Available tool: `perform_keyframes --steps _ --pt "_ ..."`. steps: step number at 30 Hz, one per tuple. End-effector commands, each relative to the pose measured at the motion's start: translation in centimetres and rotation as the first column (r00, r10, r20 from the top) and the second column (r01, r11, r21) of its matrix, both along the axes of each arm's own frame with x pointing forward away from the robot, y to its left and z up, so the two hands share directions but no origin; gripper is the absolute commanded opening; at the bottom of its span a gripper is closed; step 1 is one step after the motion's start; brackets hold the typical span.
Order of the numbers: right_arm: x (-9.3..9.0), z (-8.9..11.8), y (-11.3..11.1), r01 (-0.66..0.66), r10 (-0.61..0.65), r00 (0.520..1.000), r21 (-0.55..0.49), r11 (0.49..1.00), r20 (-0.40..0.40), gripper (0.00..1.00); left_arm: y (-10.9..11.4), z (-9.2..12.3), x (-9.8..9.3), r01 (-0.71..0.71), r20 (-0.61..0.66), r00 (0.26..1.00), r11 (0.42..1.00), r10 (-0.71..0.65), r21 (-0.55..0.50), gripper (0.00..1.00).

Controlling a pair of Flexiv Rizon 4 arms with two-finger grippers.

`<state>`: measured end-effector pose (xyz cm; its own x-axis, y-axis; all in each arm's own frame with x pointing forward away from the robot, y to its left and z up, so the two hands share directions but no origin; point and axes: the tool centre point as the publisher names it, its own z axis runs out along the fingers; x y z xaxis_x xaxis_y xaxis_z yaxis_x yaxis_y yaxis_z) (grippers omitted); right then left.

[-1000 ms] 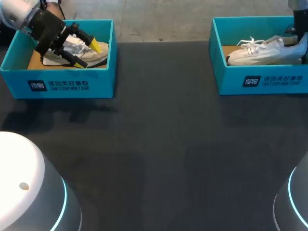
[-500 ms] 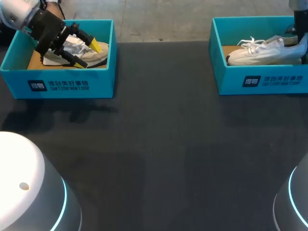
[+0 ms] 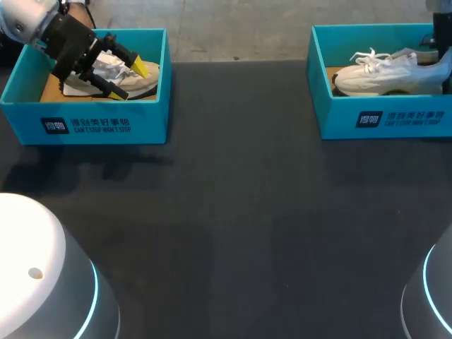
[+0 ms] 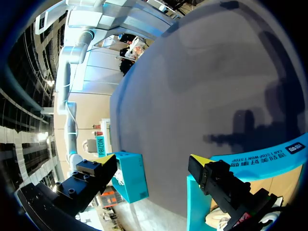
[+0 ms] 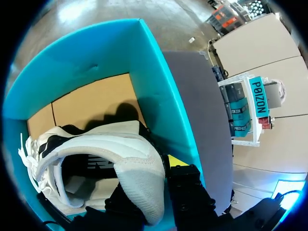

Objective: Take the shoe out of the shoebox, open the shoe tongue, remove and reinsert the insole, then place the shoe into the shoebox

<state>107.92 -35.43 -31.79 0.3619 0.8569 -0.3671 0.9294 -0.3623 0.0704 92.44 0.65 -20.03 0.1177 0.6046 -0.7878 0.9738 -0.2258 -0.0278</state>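
Over on the left, the left shoebox (image 3: 85,123) sits at the far corner of the counter (image 3: 233,212) with a cream shoe (image 3: 147,79) lying inside. The left gripper (image 3: 129,81) hangs over it with its yellow tips spread wide and nothing pinched between them. That shoe lies along the length of its box. Its toe seems to face the middle of the counter, though the gripper hides too much to be sure.

Across the bare counter we come to the right shoebox (image 3: 381,120), and this is where the action is! The white sneaker (image 3: 385,76) is inside, sole down, its long axis along the box. The toe points toward the counter's middle and the heel (image 5: 142,187) toward the outer end. The right gripper (image 5: 151,192) has that heel clamped, one finger outside and the other apparently down inside the collar.

That looks a sound place to hold it. I would judge the sneaker light, with a soft, giving upper and a flexible sole, and the padded heel the stiffest part. The toe may droop, and the loose laces (image 3: 367,60) could snag the box wall.
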Motion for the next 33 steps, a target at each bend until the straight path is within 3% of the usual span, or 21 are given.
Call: perform_keyframes --steps 1,10,33 --pt "-0.4 0.3 0.1 0.007 -0.007 1.000 0.000 1.000 0.006 0.00 0.0 0.0 -0.1 -0.001 0.002 1.000 1.000 0.001 0.002 1.00" --pt "-1.6 0.2 0.3 0.054 -0.054 0.998 -0.014 0.998 0.010 0.00 0.0 0.0 -0.1 -0.001 0.002 1.000 1.000 0.001 0.002 1.00" --pt "-2.6 -0.4 0.0 0.125 -0.125 0.992 -0.018 0.992 0.025 0.00 0.0 0.0 -0.1 -0.001 0.002 1.000 1.000 0.001 0.002 1.00"
